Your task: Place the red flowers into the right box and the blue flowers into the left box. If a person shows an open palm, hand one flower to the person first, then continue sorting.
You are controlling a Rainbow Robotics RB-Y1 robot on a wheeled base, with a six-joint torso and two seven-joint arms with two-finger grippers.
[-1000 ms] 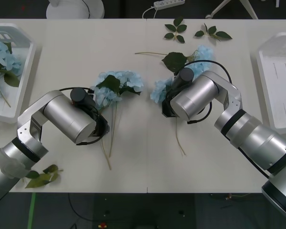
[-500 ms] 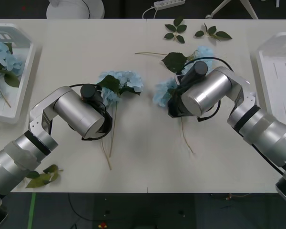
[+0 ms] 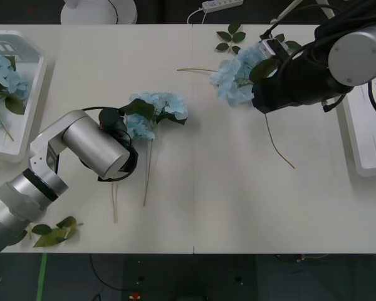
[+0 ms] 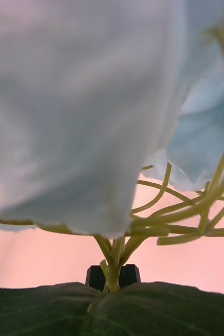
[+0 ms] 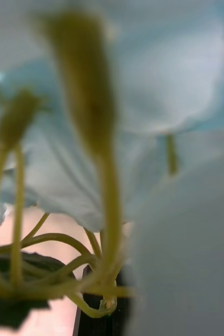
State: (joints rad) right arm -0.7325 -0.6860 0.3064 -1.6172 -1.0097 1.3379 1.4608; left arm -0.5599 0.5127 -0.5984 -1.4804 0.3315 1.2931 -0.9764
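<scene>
Presently, one of the blue flowers (image 3: 238, 78) is held clamped by the right pincer (image 4: 113, 276) above the counter's (image 3: 213, 188) far right part, near the right box (image 3: 363, 113). Another blue flower (image 3: 156, 110) mid-counter is gripped in the closed left pincer (image 5: 104, 310).

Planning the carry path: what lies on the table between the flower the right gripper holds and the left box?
In the front view, between that held blue flower and the left box: another blue flower with the left gripper at it.
</scene>
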